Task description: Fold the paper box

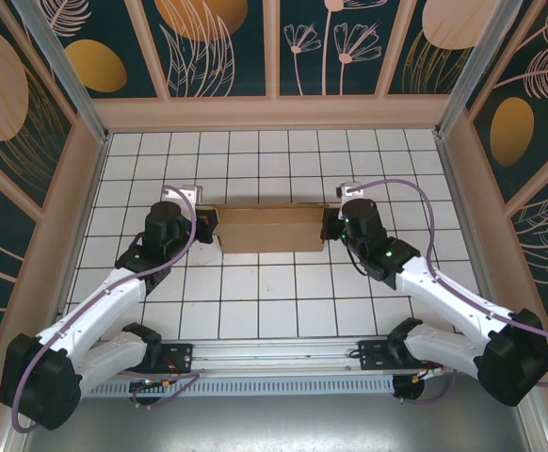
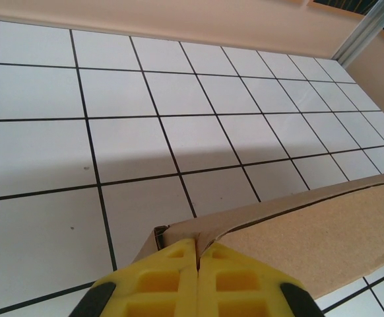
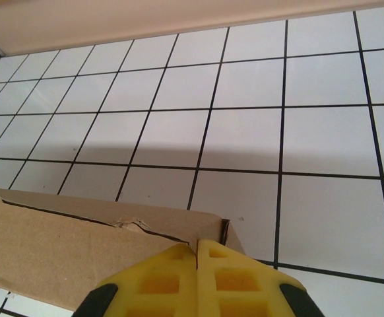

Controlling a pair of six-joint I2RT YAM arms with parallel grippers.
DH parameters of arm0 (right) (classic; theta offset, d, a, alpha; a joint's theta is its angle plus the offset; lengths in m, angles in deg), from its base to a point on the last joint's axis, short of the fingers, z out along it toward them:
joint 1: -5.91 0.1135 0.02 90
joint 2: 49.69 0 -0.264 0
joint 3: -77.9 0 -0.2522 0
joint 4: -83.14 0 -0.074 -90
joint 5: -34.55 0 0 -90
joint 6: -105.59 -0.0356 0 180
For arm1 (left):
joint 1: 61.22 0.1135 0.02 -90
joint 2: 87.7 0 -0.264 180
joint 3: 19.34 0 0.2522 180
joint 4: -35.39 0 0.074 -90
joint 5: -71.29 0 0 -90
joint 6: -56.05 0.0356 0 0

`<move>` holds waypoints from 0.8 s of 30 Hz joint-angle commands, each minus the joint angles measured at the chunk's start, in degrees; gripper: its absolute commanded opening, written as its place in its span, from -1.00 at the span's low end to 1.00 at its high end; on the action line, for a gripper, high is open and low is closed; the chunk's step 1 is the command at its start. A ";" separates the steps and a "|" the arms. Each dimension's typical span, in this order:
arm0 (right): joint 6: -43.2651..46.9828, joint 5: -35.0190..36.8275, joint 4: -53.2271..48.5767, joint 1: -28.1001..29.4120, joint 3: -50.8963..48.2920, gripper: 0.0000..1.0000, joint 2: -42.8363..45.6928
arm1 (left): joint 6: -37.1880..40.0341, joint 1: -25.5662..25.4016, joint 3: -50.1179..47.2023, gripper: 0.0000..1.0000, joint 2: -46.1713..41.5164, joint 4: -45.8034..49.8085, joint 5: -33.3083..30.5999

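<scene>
The left gripper (image 2: 197, 252) and the right gripper (image 3: 197, 251) each have their yellow fingers pressed together. Their tips sit against the 2 opposite ends of the paper box (image 1: 272, 229), which is held up between them above the white-tiled table (image 1: 255, 301).

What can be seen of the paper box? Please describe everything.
The paper box is plain brown cardboard, a shallow rectangle folded up, with a dark seam and a slightly torn edge along its top. It is held in the air above the white tiles, long side across. The shut left gripper and right gripper meet its two ends.
</scene>
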 commanded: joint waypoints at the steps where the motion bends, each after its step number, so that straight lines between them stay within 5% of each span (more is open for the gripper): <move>1: -0.48 1.76 -4.40 1.13 -4.32 -1.00 -0.30 | -0.76 -0.63 -2.16 -1.00 1.99 10.58 -0.09; 15: -2.79 -2.19 -0.95 1.11 -10.64 -0.98 4.34 | -7.25 -0.60 -5.86 -1.00 -0.89 12.38 3.76; 20: -1.61 -5.30 0.33 1.08 -8.16 -0.86 5.24 | -3.78 -0.56 -3.57 -1.00 0.94 17.19 0.37; 24: -0.52 -7.34 -0.38 0.68 -5.15 -0.59 5.33 | -0.84 -0.53 -2.78 -1.00 0.72 18.30 0.21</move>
